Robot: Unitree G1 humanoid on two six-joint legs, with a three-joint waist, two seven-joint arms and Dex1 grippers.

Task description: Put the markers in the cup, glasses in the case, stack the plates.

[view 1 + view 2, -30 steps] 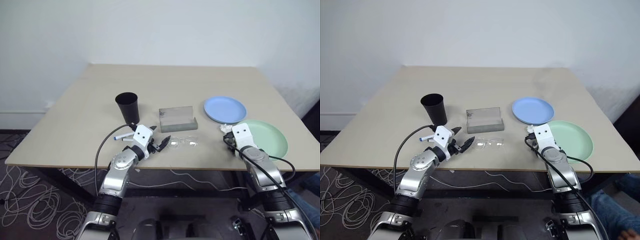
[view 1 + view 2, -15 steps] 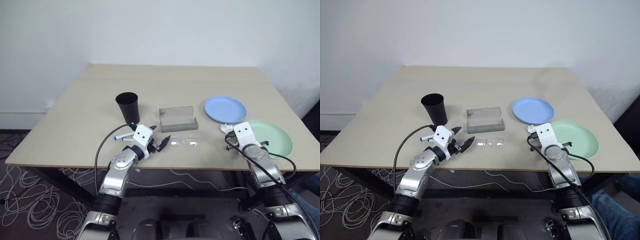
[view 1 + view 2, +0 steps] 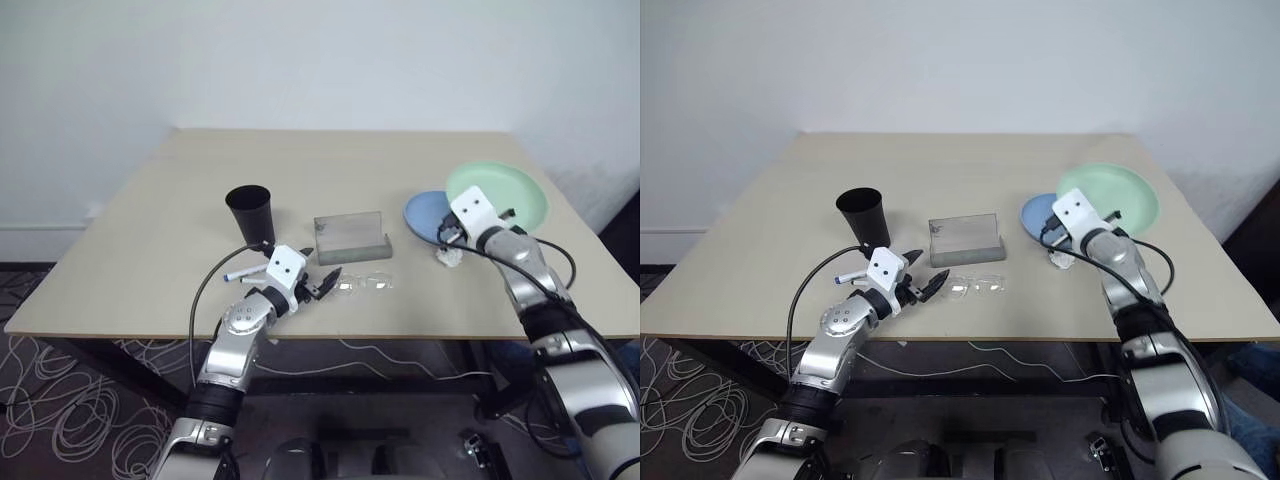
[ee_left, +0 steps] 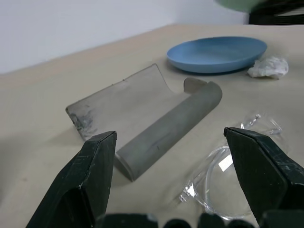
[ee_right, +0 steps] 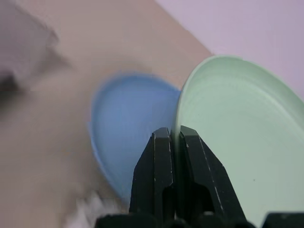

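Right end effector (image 5: 173, 142), arm outstretched, pinches green plate (image 3: 497, 190) raised above blue plate (image 4: 216, 53).

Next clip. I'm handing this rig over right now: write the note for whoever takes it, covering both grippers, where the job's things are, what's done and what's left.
Right gripper: shut on the green plate, held in the air above the blue plate.
Left gripper: open, holding nothing, fingers just short of the glasses on the table.
Case: open, empty, beyond the glasses.
Cup: upright; two markers lie on the table near it.
Crumpled white scrap beside the blue plate.
Done: nothing finished.
Left: set green plate on blue, glasses into case, both markers into cup.
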